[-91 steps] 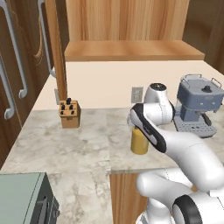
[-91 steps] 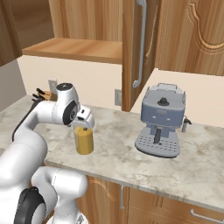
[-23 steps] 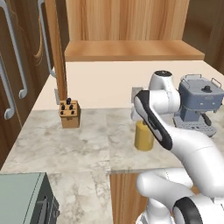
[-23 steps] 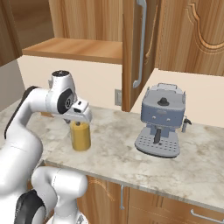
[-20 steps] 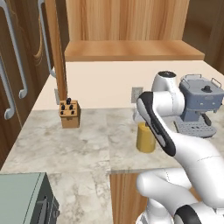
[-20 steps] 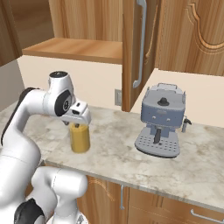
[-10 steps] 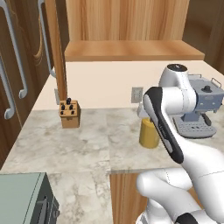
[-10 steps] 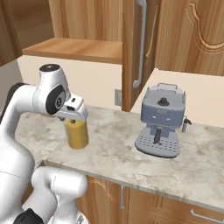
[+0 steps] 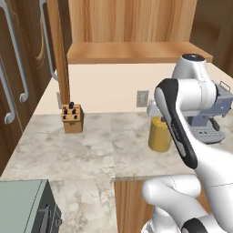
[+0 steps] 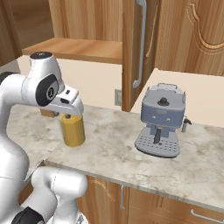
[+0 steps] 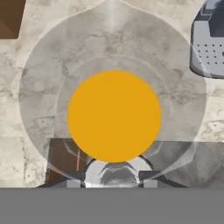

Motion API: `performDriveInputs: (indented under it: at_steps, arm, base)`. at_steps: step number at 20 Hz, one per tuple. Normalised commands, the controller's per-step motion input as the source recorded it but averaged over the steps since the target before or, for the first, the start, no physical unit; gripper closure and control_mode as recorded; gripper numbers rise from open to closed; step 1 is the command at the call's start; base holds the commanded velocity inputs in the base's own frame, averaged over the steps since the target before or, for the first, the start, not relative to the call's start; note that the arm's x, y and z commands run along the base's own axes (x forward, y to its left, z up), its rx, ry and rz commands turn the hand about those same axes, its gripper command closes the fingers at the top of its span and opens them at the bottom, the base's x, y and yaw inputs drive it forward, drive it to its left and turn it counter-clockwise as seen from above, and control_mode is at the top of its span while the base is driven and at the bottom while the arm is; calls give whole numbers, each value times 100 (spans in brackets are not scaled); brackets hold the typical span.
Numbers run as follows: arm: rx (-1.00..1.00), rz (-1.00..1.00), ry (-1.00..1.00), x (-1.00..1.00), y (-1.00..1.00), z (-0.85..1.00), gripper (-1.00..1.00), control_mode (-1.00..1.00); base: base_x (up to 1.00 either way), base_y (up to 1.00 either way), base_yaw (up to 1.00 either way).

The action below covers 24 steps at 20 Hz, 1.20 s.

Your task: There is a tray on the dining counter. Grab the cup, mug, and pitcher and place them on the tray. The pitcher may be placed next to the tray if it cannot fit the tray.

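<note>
**Pitcher of orange liquid under the hand**

Pitcher (image 10: pixel 72 129) is a clear glass cylinder filled with orange liquid nearly to its top, upright over the marble-look bench (image 10: pixel 113 148). From above, in the hand view, the pitcher (image 11: pixel 114 116) reads as a flat orange disc ringed by a wide transparent halo of glass. It is well to the left of the coffee machine (image 10: pixel 160 119), and between that machine and the knife block (image 9: pixel 72 118) near the wall. Whether its base touches the bench or hangs just above it cannot be told. The robot's hand (image 10: pixel 66 114) sits directly on top of the pitcher, covering its rim. The fingers reach down at the rim, but whether they clamp the glass cannot be told.
</note>
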Motion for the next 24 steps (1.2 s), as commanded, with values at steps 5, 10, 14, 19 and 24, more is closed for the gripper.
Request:
performDriveInputs:
  at_steps: [5, 10, 14, 19, 24]
  arm:
    - [0, 0, 3, -32, 0, 10, 100, -100]
    - [0, 0, 0, -9, -1, 0, 100, 100]
    - [0, 0, 0, 0, 0, 0, 100, 100]
    - [0, 0, 0, 0, 0, 0, 100, 100]
    - [0, 0, 0, 0, 0, 0, 100, 100]
  base:
    - [0, 0, 0]
    - [-29, -3, 0]
    - [-83, -10, 0]
    - [-41, -2, -23]
    - [0, 0, -67]
